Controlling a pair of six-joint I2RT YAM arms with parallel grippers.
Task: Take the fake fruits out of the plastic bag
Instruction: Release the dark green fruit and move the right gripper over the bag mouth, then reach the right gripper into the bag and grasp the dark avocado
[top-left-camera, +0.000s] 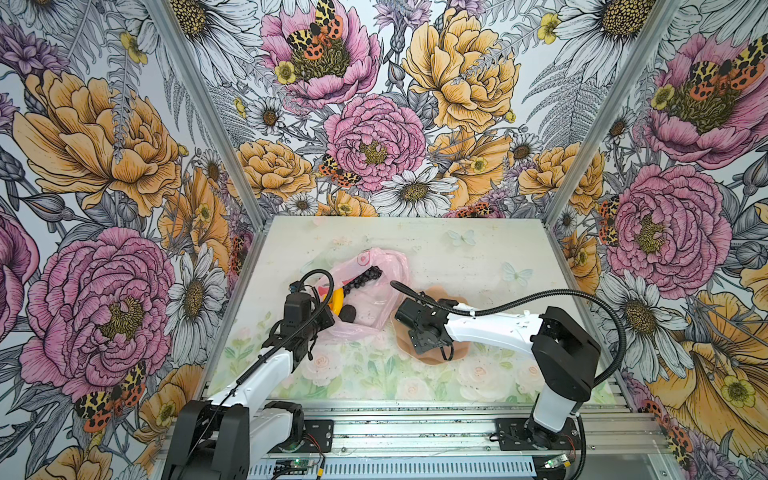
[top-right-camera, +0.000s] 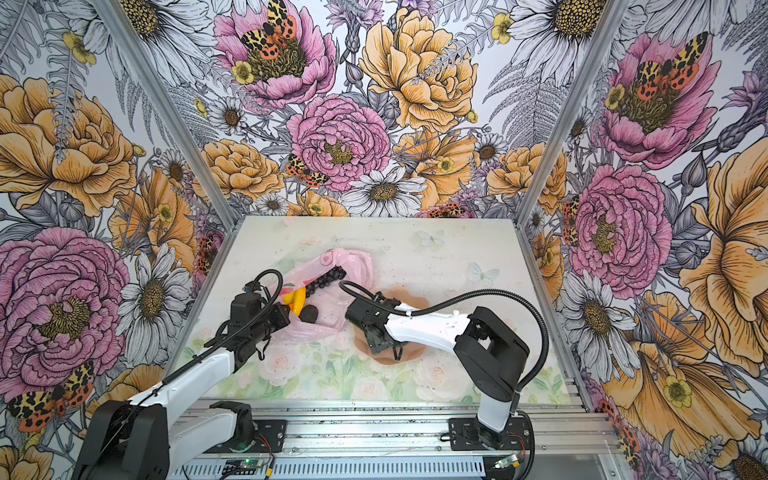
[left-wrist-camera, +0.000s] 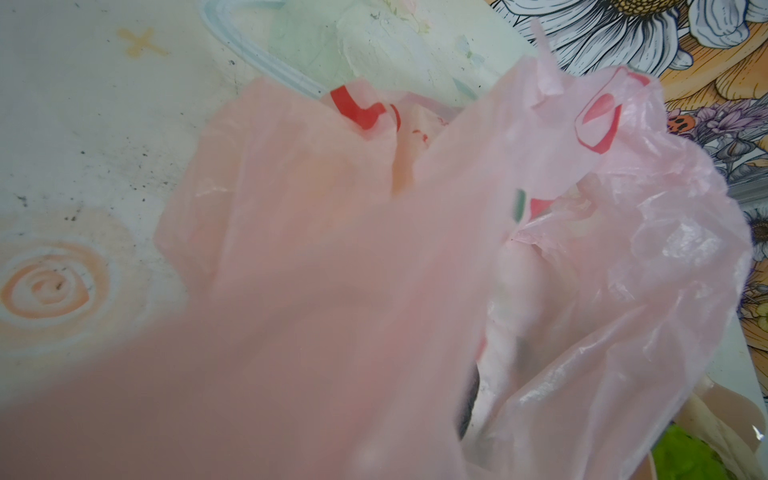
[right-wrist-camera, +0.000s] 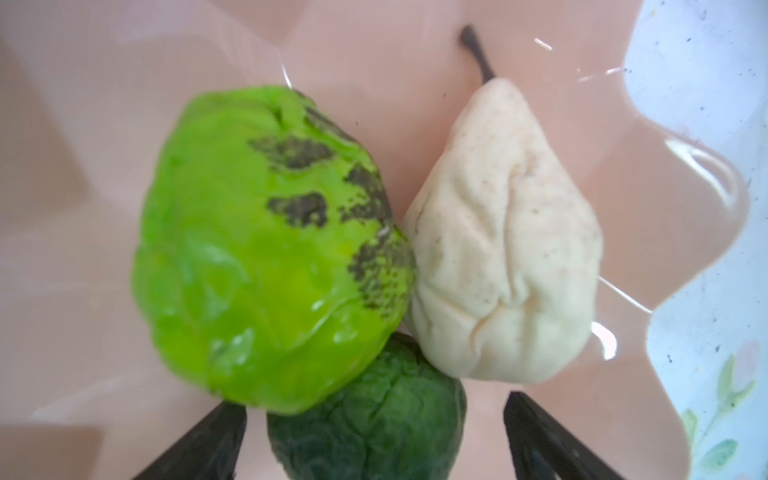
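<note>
The pink plastic bag (top-left-camera: 376, 301) (top-right-camera: 332, 309) lies left of the table's middle, its mouth lifted. Inside it show a dark purple grape bunch (top-left-camera: 361, 280), a yellow banana (top-left-camera: 336, 301) and a dark round piece (top-left-camera: 348, 314). My left gripper (top-left-camera: 328, 321) is at the bag's near left edge. Taut bag film (left-wrist-camera: 415, 249) covers the left wrist view and hides the jaws. My right gripper (right-wrist-camera: 374, 405) stands open over the peach dish (right-wrist-camera: 374, 41). A dark green fruit (right-wrist-camera: 370, 432) lies free between its fingers, beside a bright green fruit (right-wrist-camera: 266, 249) and a cream pear (right-wrist-camera: 507, 249).
The wavy-edged dish (top-left-camera: 442, 358) (top-right-camera: 411, 354) sits right of the bag, mostly under the right arm's black head (top-left-camera: 419, 330). Floral walls close in the table on three sides. A metal rail (top-left-camera: 415, 432) with both arm bases runs along the near edge.
</note>
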